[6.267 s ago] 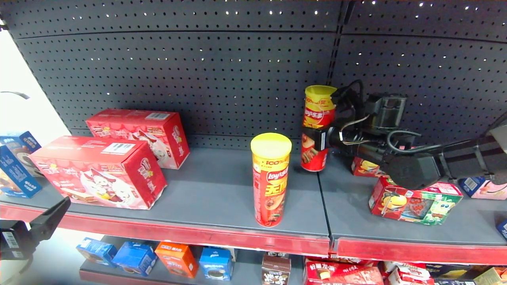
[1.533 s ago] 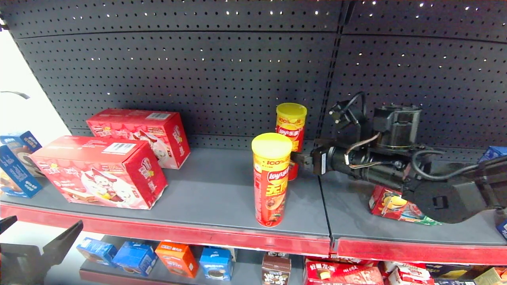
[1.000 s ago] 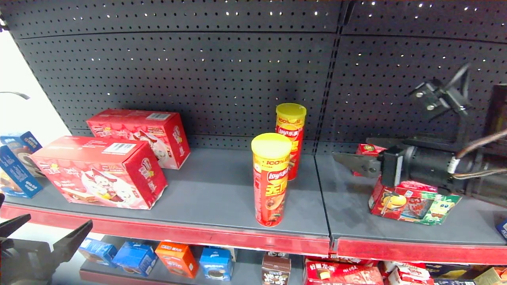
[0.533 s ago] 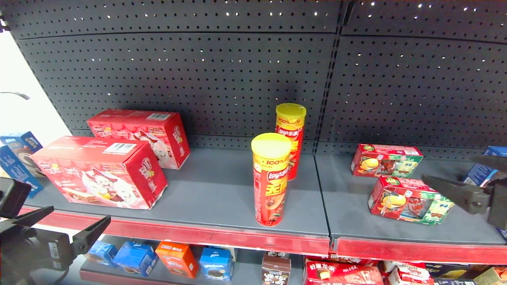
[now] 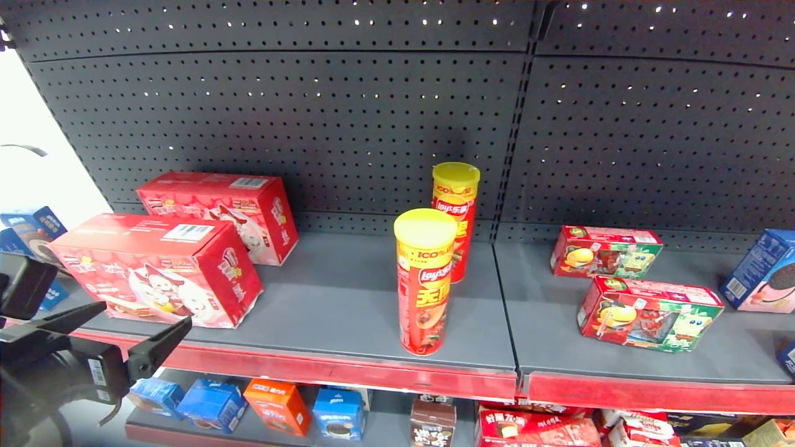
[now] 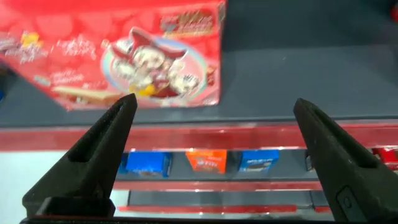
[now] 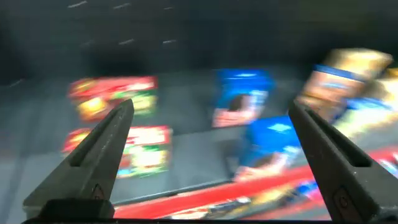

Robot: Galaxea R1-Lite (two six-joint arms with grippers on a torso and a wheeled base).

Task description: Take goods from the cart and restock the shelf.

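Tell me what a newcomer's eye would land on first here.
Two tall, yellow-lidded chip cans stand upright at the middle of the shelf: the front can near its red edge, the rear can behind it by the pegboard. Left of them lie the front red box and the rear red box. The left gripper hangs open low at the left.

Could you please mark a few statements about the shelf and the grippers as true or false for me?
1. The front chip can and the rear chip can both stand upright on the shelf. True.
2. The left gripper is shut on a red box. False: it is open and empty, facing the front red box.
3. The right gripper holds a chip can. False: it is open and empty.
4. A blue box stands to the right of the cans. True.
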